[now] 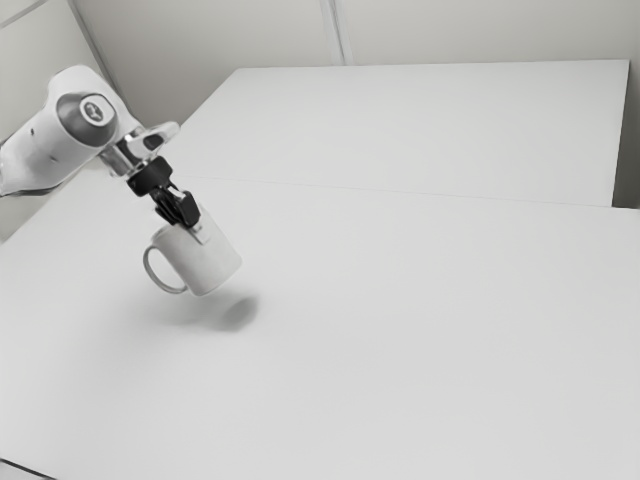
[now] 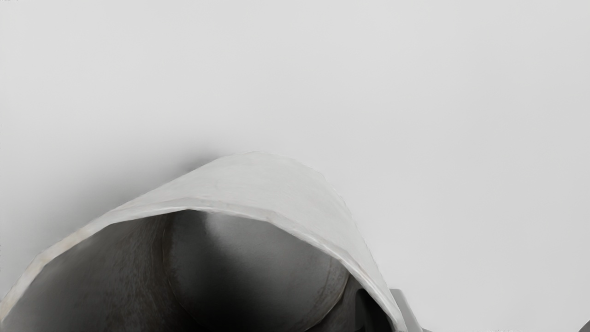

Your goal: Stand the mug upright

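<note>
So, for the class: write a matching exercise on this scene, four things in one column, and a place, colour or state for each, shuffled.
1. Mug
2. Gripper
3. Handle
4. Shadow

A. Grey patch on the table
B. Black, shut on the wall at the rim
C. Tilted, held in the air
D. Curved, toward the exterior view's left

Pairs: 1-C, 2-B, 3-D, 4-A

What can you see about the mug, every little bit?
The mug is pale grey-white, darker inside, and looks ceramic. Its one looped handle faces the exterior view's left. It hangs tilted above the table, over its shadow, with its open mouth toward my hand. My fingers pinch its wall at the rim, one inside, one outside.
</note>
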